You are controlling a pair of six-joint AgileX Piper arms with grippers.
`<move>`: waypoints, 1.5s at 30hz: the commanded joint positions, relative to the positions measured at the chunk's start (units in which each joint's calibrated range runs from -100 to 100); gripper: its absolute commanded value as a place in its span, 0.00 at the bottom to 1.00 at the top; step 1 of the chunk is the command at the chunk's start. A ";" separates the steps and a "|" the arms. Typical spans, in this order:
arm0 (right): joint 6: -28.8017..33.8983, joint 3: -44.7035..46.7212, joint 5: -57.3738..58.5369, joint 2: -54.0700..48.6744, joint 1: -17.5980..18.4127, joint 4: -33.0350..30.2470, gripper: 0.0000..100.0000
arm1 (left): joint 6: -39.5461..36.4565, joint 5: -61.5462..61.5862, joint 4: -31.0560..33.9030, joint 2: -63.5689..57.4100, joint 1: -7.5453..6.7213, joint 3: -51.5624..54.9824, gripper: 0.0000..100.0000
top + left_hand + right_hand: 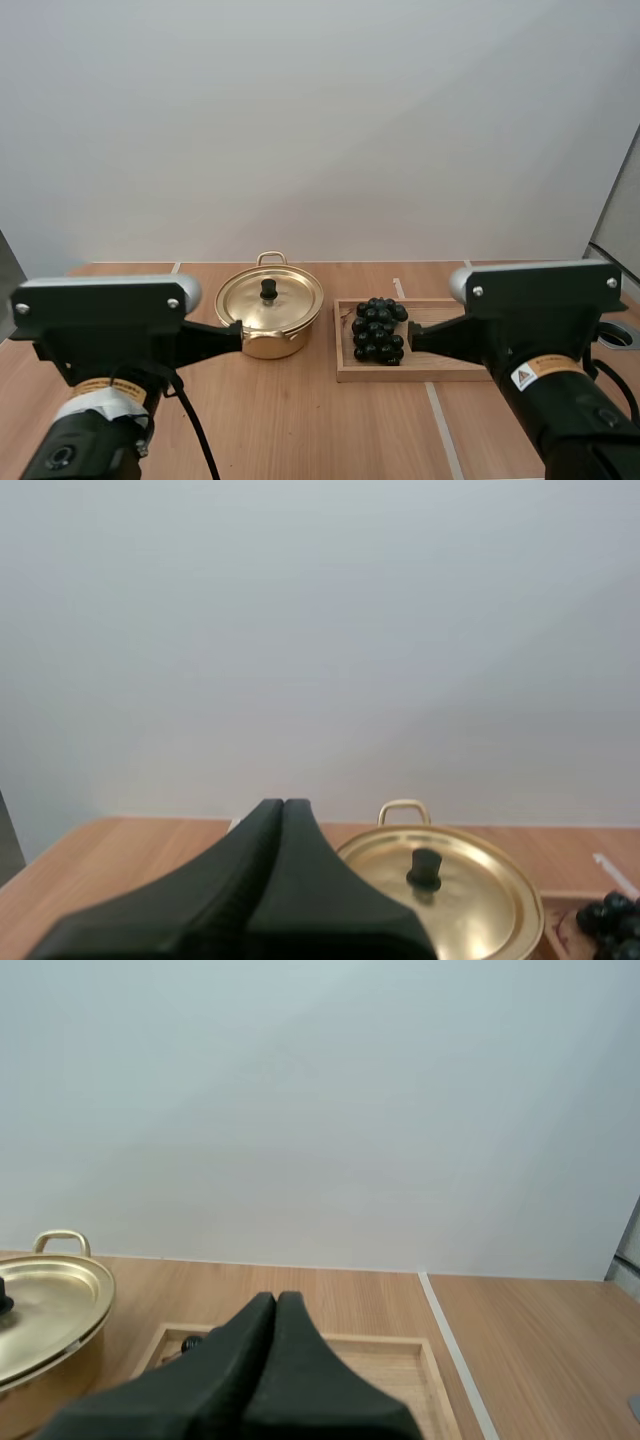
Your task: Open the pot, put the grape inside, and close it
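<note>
Warning triangle (521, 378) on right arm (575, 425)

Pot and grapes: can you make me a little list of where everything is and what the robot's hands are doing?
pot: gold, on the table, lid on
grapes: dark bunch in the wooden tray, beside the pot
left gripper: shut, empty, near the pot
right gripper: shut, empty, near the grapes

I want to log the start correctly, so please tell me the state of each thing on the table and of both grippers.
Round gold metal pot: upright, closed.
Gold lid with black knob: on the pot.
Bunch of dark grapes: lying in the tray, not held.
Shallow wooden tray: flat on the table, holds the grapes.
Left gripper: shut, empty.
Right gripper: shut, empty.
</note>
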 commanded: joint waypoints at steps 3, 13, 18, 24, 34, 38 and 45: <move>-0.16 -10.25 8.89 8.85 0.09 -0.29 0.00 | 0.22 -1.21 -1.37 5.41 0.10 -7.91 0.00; -0.16 -30.32 27.05 26.00 0.09 -0.29 0.00 | 3.35 10.03 -1.16 23.11 0.10 -20.81 0.00; -1.10 -35.32 30.51 31.39 0.09 -0.66 0.00 | 4.22 20.83 -1.16 30.20 0.10 -26.70 0.00; -8.15 -36.83 39.13 35.03 0.09 -0.66 0.00 | 12.13 34.51 -1.16 36.91 0.10 -31.86 0.00; -10.23 -36.71 41.00 36.32 0.09 -0.66 0.00 | 14.42 40.94 -1.05 39.93 0.10 -33.69 0.00; -10.23 -36.71 41.00 36.32 0.09 -0.66 0.00 | 14.42 39.96 0.28 39.93 0.10 -33.69 0.00; -10.32 -36.71 36.67 36.32 0.09 -0.69 0.00 | 20.42 37.40 1.45 39.93 0.10 -33.69 0.00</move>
